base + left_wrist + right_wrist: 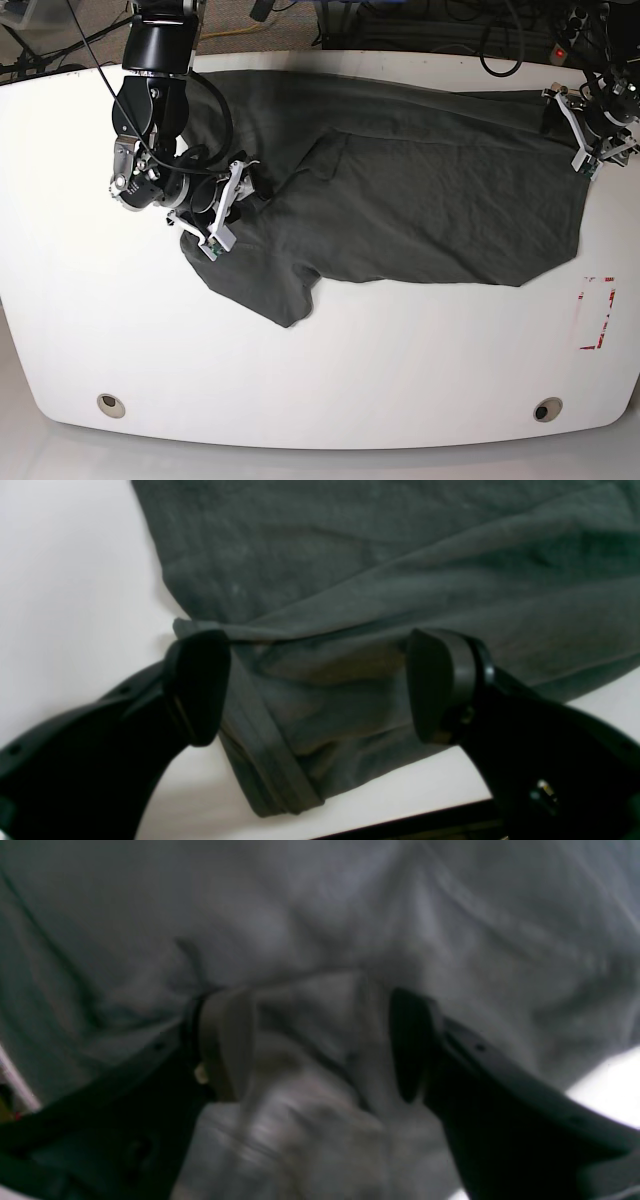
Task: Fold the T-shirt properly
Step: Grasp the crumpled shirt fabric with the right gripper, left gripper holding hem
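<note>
Currently left pincer (320, 687) apart over T-shirt (420, 200) corner, right pincer (320, 1045) apart astride bunched fabric.

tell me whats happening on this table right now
A two-armed robot is working on a dark grey T-shirt spread wrinkled across a white table. The right gripper is moving above a bunched sleeve, jaws apart with cloth between them in its wrist view. The left gripper is open at the far edge of the shirt, straddling a hemmed corner without pinching it. The shirt isn't neatly folded yet.
</note>
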Available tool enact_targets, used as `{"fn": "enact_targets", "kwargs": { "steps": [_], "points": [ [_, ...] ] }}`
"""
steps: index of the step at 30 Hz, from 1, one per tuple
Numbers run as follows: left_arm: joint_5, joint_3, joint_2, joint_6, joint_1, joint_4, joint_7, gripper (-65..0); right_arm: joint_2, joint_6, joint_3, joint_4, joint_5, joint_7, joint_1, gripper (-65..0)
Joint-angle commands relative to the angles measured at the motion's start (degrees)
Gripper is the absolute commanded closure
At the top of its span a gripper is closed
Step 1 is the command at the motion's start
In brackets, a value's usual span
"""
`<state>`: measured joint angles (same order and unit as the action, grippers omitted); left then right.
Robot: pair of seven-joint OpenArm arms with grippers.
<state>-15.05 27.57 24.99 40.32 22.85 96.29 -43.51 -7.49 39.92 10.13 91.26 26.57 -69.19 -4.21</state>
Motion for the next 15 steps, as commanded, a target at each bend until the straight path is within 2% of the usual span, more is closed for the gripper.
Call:
{"fn": "enact_targets", "kwargs": {
  "steps": [1, 4, 10, 15],
  "points": [
    [-0.4, 0.5, 1.2, -0.3, -0.1, 0.7, 0.8, -51.1, -0.3, 0.1, 0.1, -1.9, -2.1, 2.2, -1.1, -35.2],
    [-0.4, 0.4, 1.2, -0.3, -0.2, 0.7, 0.8, -51.1, -0.6, 0.1, -0.1, -3.5, -2.6, 4.4, -0.8, -34.6],
    [-0.4, 0.4, 1.1, -0.3, -0.2, 0.7, 0.8, -51.1, -0.2, 0.1, -0.2, -2.2, -2.6, 3.3, 0.2, -34.2],
    [-0.4, 0.4, 1.1, -0.3, -0.2, -0.4, 0.8, -51.1, 2.0, 0.1, -0.2, -1.4, -2.6, 2.6, 0.4, -33.6]
  ]
}}
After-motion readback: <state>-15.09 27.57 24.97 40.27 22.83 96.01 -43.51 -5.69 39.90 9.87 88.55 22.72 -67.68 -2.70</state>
